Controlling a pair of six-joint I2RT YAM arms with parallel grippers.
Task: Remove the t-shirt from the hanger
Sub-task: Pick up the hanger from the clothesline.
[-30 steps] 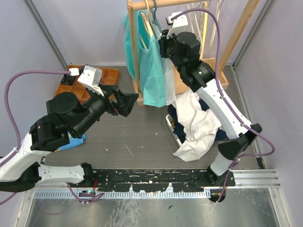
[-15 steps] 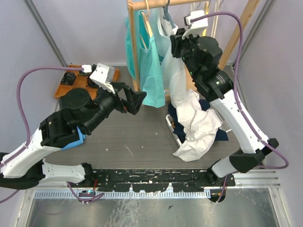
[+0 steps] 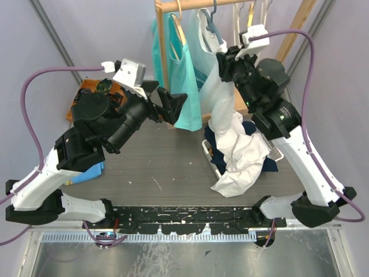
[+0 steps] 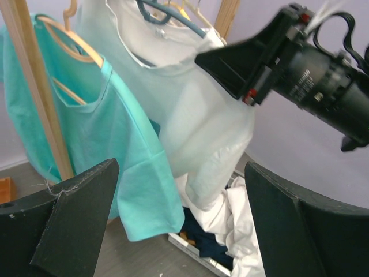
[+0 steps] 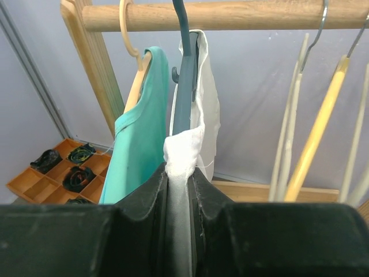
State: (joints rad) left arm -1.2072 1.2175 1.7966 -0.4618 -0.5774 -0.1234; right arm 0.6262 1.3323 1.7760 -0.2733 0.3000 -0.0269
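Observation:
A white t-shirt point(image 3: 218, 86) hangs on a dark blue hanger point(image 3: 212, 22) from the wooden rail. My right gripper point(image 3: 222, 57) is shut on the shirt's right shoulder, and a bunch of white fabric point(image 5: 184, 144) sticks out between its fingers just under the hanger point(image 5: 183, 86). My left gripper point(image 3: 176, 107) is open at the left of the rack, close to the teal shirt, with nothing between its fingers. In the left wrist view the white t-shirt point(image 4: 196, 98) hangs ahead of the open left gripper point(image 4: 179, 173), with the hanger point(image 4: 167, 11) at the top.
A teal shirt point(image 3: 184, 86) hangs on a wooden hanger beside the rack's upright post point(image 3: 163, 57). Several empty hangers point(image 5: 323, 115) hang to the right. A pile of white and navy clothes point(image 3: 242, 156) lies on a tray below. An orange compartment box point(image 3: 92, 92) sits far left.
My right arm has risen and moved right, lifting the held white fabric beside the hanger. My left arm has moved up and towards the rack, still open.

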